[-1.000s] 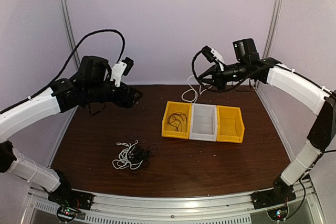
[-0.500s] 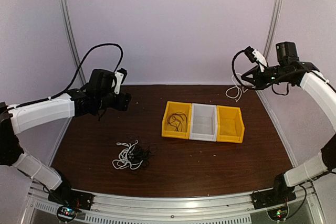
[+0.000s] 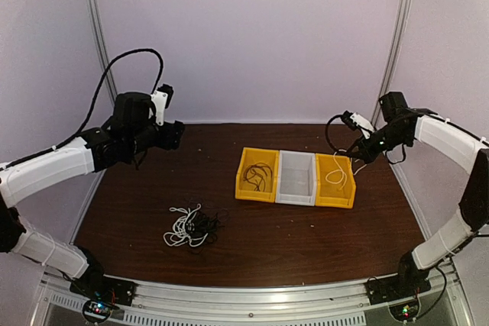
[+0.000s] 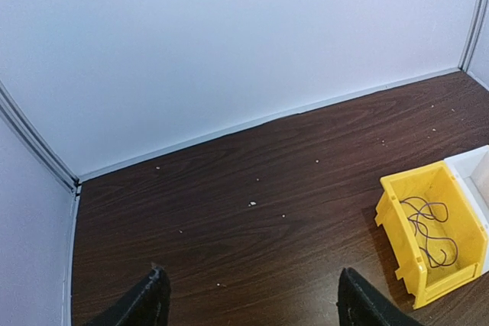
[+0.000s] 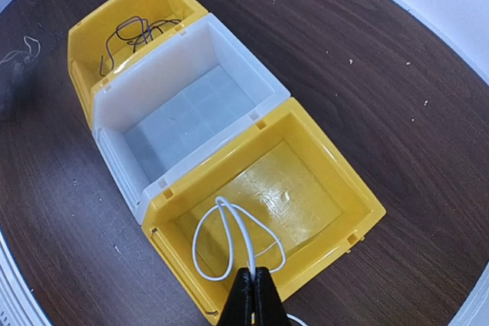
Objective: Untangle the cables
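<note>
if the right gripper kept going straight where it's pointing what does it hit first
Likely the floor of the right-hand yellow bin, though the white cable the right gripper holds hangs ahead of it; depth is unclear.

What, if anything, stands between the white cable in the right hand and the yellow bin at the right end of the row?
Nothing visible does. The white cable hangs in loops from the shut right hand over that yellow bin, whose top is open and whose floor is bare.
</note>
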Available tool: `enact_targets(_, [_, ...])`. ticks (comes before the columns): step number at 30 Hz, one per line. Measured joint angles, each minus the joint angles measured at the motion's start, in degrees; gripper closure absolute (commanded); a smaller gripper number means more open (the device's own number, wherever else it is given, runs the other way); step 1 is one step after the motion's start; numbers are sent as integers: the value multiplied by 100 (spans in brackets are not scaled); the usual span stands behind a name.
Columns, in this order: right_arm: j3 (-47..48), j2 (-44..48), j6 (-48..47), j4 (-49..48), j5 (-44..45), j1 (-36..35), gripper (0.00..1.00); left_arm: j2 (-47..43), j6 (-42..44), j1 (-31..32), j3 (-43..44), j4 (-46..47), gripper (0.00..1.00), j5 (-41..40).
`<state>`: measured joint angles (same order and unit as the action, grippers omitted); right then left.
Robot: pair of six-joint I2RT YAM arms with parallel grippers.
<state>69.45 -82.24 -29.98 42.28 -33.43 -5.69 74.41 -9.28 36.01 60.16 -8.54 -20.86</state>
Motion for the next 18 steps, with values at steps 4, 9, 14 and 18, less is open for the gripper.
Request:
enact_targets(4, [-35, -485, 81, -70, 92, -83, 100, -44, 7, 0, -50, 11, 23, -66])
enact_targets(9, [-37, -826, 201, -151, 94, -264, 100, -98, 24, 0, -66, 48, 23, -122])
enact_targets(14, [-28, -1060, 306, -289, -127, -393, 100, -103, 55, 0, -68, 114, 23, -144])
enact_targets(18, [48, -1327, 352, -345, -328, -400, 100, -109, 63, 0, -70, 118, 23, -146])
